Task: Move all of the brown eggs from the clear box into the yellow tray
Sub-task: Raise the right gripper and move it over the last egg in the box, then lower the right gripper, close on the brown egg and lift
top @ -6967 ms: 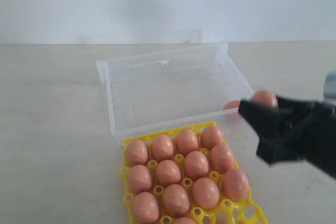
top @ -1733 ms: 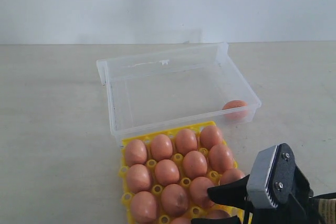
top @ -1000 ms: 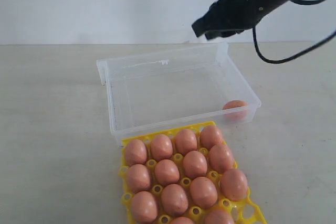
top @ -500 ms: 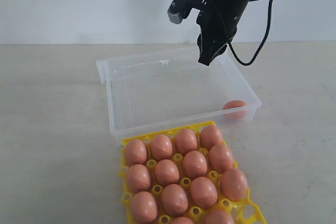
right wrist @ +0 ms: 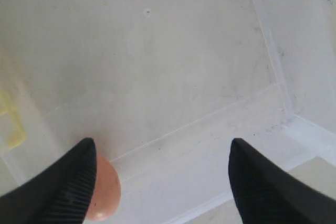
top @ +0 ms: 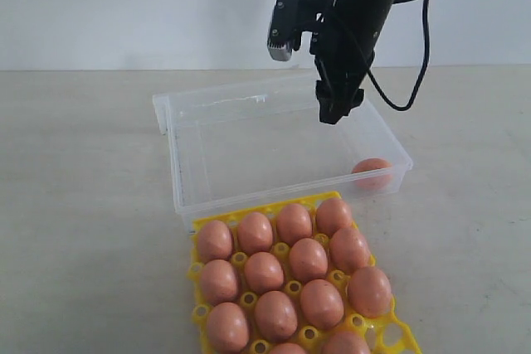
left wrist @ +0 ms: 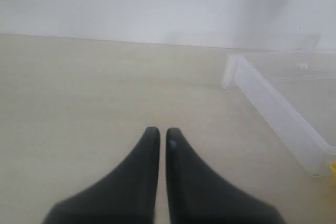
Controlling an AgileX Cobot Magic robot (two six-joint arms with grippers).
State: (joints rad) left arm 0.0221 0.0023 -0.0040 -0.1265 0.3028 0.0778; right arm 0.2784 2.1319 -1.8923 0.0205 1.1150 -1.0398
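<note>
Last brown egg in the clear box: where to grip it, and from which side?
Probably from straight above. The brown egg lies on its side in the near right corner of the clear box, close to the walls, so coming in sideways looks blocked. Grip across its short middle. The right gripper is open above the box.

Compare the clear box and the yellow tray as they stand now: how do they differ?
The clear box is see-through with smooth low walls; the yellow tray is opaque, a lattice of round cups. The box holds one brown egg, in its near right corner; the tray carries rows of eggs. The box is wider than the tray. Both sit on the table, tray just in front of box.
</note>
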